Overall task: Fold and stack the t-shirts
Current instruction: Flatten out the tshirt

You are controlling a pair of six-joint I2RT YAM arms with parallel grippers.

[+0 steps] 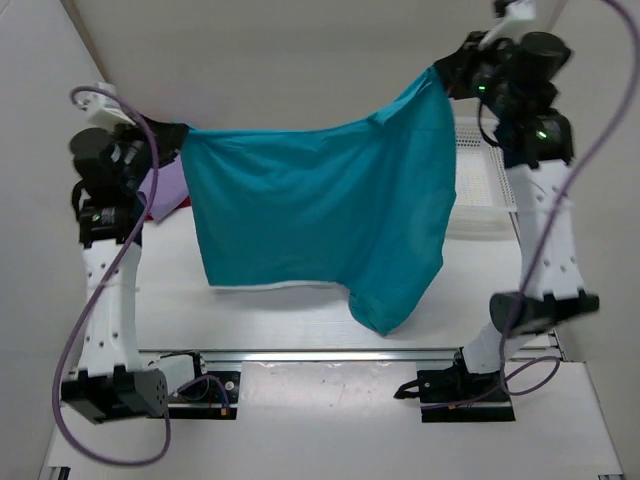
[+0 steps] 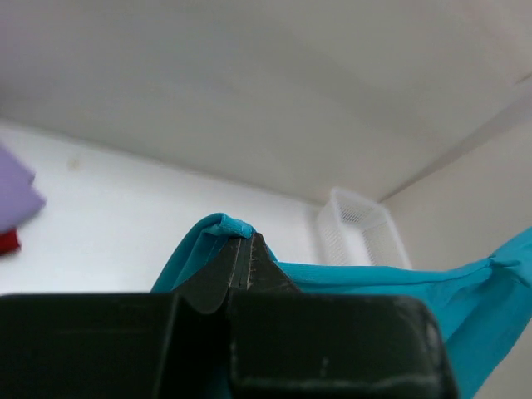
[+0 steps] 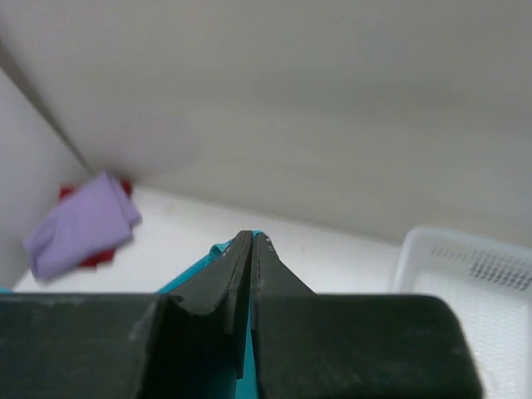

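Top external shows one teal t-shirt [image 1: 320, 210], one lavender t-shirt [image 1: 166, 190], one basket [image 1: 482, 185].

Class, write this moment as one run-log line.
left gripper: shut on teal cloth t-shirt | right gripper: shut on teal cloth t-shirt | state: hanging spread in air between both grippers

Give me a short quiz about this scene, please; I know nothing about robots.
1. True or false: the teal t-shirt lies flat on the table.
2. Which shirt lies on the red shirt? A lavender shirt; B teal t-shirt; C white shirt.
3. Fill in: the white mesh basket sits on the ___ arm's side.
Key: 1 false, it hangs between the left end effector and the right end effector, both shut on it. 2 A. 3 right.
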